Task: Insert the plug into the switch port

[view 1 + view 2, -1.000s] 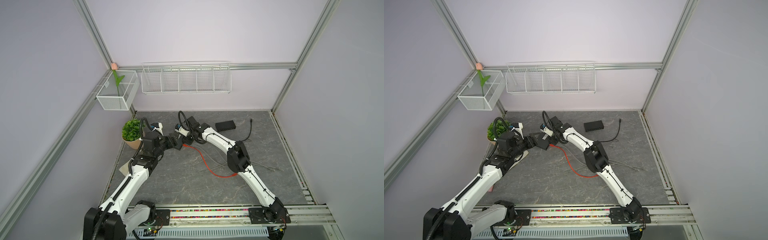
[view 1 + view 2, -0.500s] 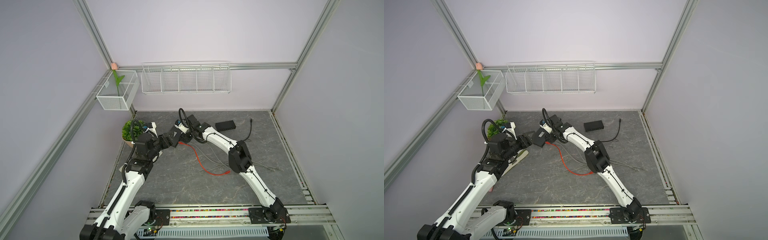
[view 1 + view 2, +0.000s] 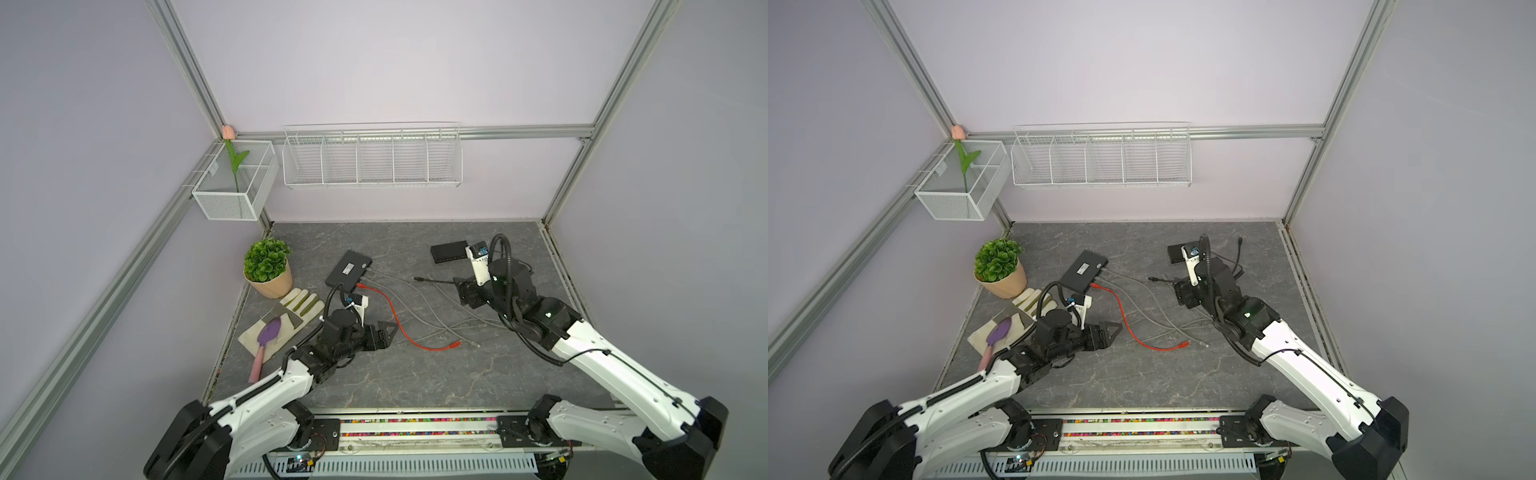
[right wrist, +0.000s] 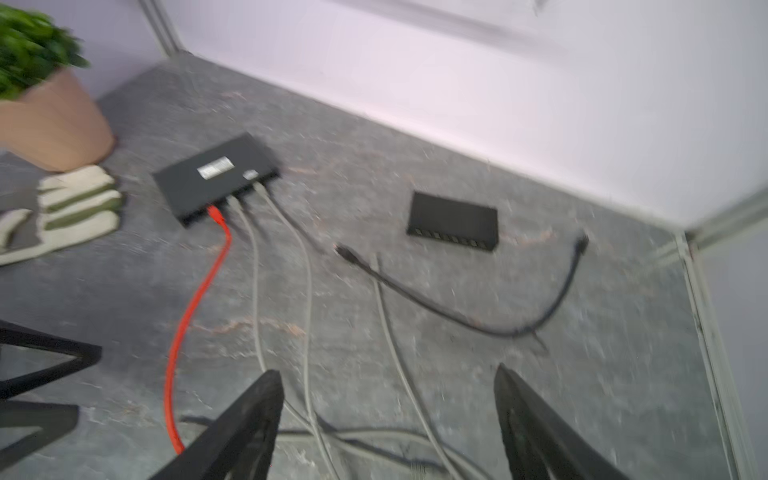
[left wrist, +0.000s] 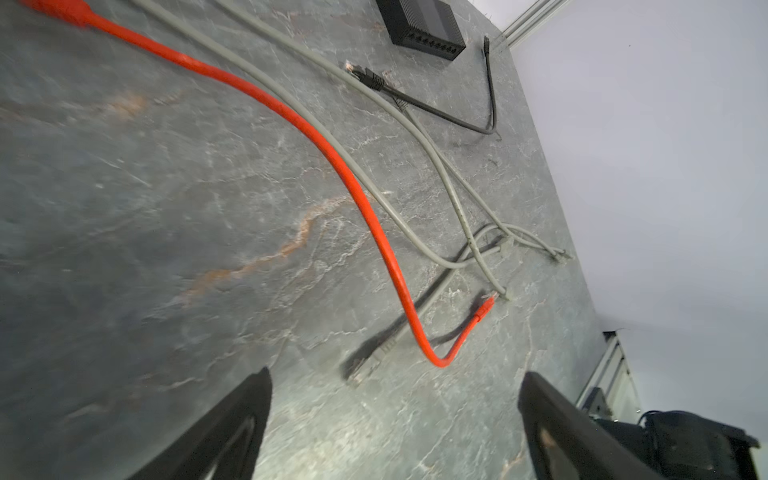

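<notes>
Right wrist view was smeared throughout: label on the cabled switch (image 4: 216, 168) unreadable, ports of the bare switch (image 4: 453, 222) not countable. The potted plant (image 4: 45, 95) and the glove (image 4: 70, 208) were cut by that picture's edge. Left wrist view: the red cable (image 5: 332, 166) ran out of frame short of its port; left gripper (image 5: 397, 374) fingers were cropped at the edge. In both top views one end of the bare switch sat behind the right arm (image 3: 507, 282); which port held the red plug (image 3: 360, 286) was too small to tell.
</notes>
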{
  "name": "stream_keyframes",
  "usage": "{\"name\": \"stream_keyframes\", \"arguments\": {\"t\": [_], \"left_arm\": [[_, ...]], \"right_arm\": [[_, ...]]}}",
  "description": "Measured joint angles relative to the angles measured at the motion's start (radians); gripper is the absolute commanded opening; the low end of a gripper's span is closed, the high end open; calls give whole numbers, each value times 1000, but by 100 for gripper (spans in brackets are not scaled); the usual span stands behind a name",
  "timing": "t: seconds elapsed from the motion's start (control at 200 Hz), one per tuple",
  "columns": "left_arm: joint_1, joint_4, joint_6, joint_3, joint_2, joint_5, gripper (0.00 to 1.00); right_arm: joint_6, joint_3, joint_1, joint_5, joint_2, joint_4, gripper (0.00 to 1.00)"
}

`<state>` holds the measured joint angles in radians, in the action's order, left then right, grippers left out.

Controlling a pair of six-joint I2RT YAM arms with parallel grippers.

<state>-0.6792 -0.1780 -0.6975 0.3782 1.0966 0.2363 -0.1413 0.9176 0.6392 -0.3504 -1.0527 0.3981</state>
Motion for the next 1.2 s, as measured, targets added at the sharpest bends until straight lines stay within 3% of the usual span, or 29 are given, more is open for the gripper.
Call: {"name": "stream_keyframes", "arguments": {"t": [0.195,0.41,0.71,0.79,0.895,0.945,1.2], "left_arm": [[-3,-224,-74,50,328,85,99],[-3,-479,-150,174,610,187,99],[14,-875,-383,474,1014,336,100],[35,-945,-446,541,1076,362,85],[74,-1025,-523,588,1119,389,44],[95,-1048,-554,600,1128,397,33],[209,-1135,-692,629,1126,428,30]], "right_arm": [[-116,-209,-56,22,83,48,85],[-143,-218,-57,21,185,37,84],[-143,-228,-69,22,137,-5,84],[-143,-228,-69,22,130,-13,84],[-142,-229,-74,21,130,-28,84],[-142,-228,-76,22,130,-33,84],[-135,-228,-77,27,126,-53,83]]}}
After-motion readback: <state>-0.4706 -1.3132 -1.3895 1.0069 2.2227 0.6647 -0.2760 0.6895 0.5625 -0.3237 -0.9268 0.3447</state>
